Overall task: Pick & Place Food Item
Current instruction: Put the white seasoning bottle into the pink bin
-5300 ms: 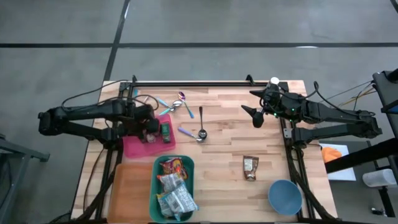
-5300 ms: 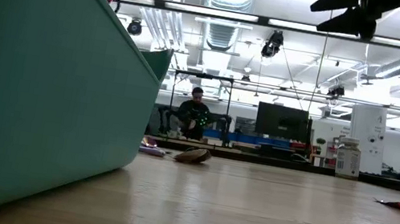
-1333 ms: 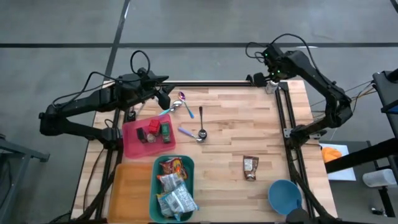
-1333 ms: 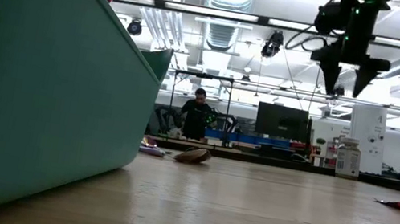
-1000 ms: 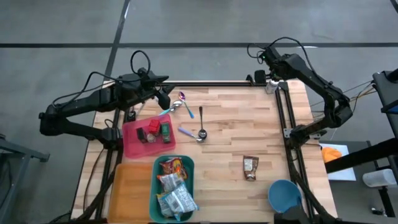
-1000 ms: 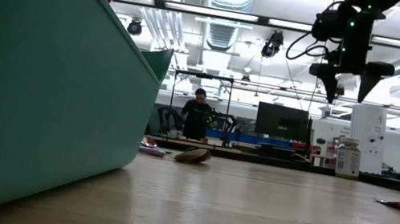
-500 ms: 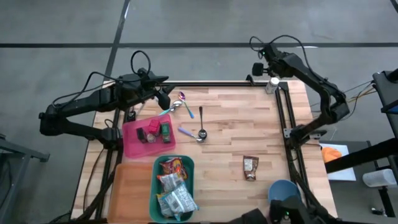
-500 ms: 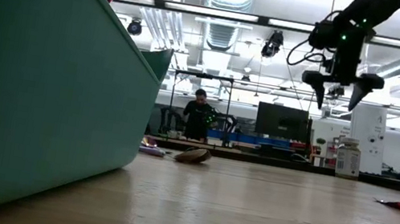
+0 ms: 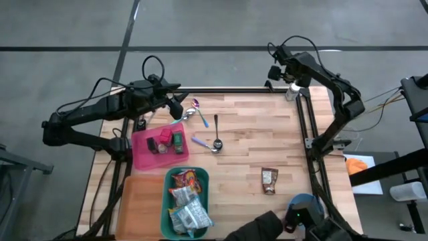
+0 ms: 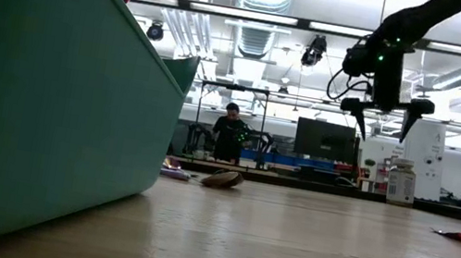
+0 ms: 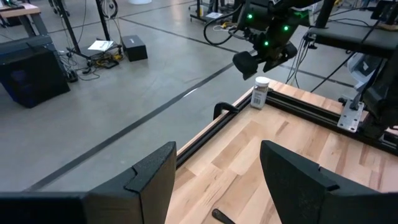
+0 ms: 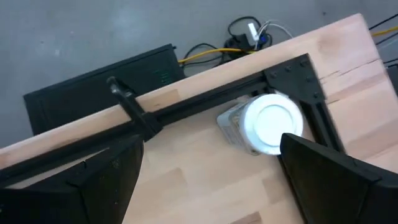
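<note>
Snack packets fill the teal bin [image 9: 187,202] at the table's near edge, with an orange tray [image 9: 139,206] beside it and a blue bowl [image 9: 306,209] partly covered by a dark shape at the near right corner. A lone food packet [image 9: 269,180] lies on bare wood between bin and bowl. Farther back sit a pink tray [image 9: 159,144] and scattered spoons [image 9: 216,132].

The left gripper [image 9: 175,107] hovers by the spoons, fingers apart, holding nothing (its wrist view shows a clear gap between them). At the far right corner the right gripper [image 9: 281,72] hangs wide open and empty above a white-capped bottle [image 12: 262,123], whose cap the right wrist view shows from above.
</note>
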You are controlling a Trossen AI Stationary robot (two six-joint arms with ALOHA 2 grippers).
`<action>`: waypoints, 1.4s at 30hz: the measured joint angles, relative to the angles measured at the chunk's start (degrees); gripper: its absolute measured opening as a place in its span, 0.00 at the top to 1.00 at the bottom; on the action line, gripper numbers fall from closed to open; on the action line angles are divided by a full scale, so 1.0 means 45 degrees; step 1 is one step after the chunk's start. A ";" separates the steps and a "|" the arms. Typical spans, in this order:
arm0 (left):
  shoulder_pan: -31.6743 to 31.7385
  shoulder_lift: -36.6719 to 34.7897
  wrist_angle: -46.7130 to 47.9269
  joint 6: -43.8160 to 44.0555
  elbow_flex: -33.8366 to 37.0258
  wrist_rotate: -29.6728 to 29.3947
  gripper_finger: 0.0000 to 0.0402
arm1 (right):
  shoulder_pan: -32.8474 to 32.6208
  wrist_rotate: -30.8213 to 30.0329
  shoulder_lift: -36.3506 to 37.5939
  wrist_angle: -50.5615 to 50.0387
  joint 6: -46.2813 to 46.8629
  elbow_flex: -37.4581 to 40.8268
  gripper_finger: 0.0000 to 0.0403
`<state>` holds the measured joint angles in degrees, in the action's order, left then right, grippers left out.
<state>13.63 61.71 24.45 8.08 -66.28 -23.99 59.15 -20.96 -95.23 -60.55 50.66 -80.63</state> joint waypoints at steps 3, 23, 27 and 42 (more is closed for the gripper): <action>0.0000 0.0000 0.0000 -0.0005 0.0000 0.0000 0.41 | 0.0002 0.0008 -0.0099 -0.0020 0.0008 -0.0086 0.07; -0.0005 0.0000 -0.0029 -0.0031 0.0019 0.0083 0.41 | -0.0164 0.2615 -0.0444 -0.2994 -1.2883 -0.3725 0.07; -0.0010 0.0000 -0.0029 -0.0034 0.0019 0.0399 0.41 | -0.0194 0.0099 -0.1612 -0.5597 -1.3886 -0.5225 0.07; -0.0010 0.0000 0.0172 -0.0136 0.0019 0.0670 0.41 | -0.0586 -0.0726 -0.3650 -0.6535 -1.5690 -0.5742 0.07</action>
<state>13.58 61.71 25.22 7.46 -66.19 -20.97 56.51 -24.23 -111.66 -89.96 -19.94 -106.47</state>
